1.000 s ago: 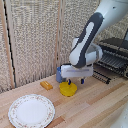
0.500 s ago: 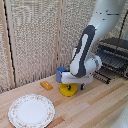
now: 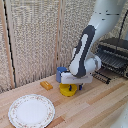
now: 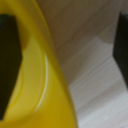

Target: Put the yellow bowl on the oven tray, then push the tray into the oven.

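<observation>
My grabber, fingers spread astride the rim of the yellow dish on the wooden table, is poised to pinch that thin, likely light, slick, rigid wall gently.

You see a large white plate with a patterned rim lying flat on the wooden table, toward the exterior view's left and near the front edge. A small orange block sits on the table behind the plate, apart from it. A blue cup stands upright farther toward the exterior view's right, partly hidden. A woven, ribbed screen forms the backdrop behind the table.
</observation>
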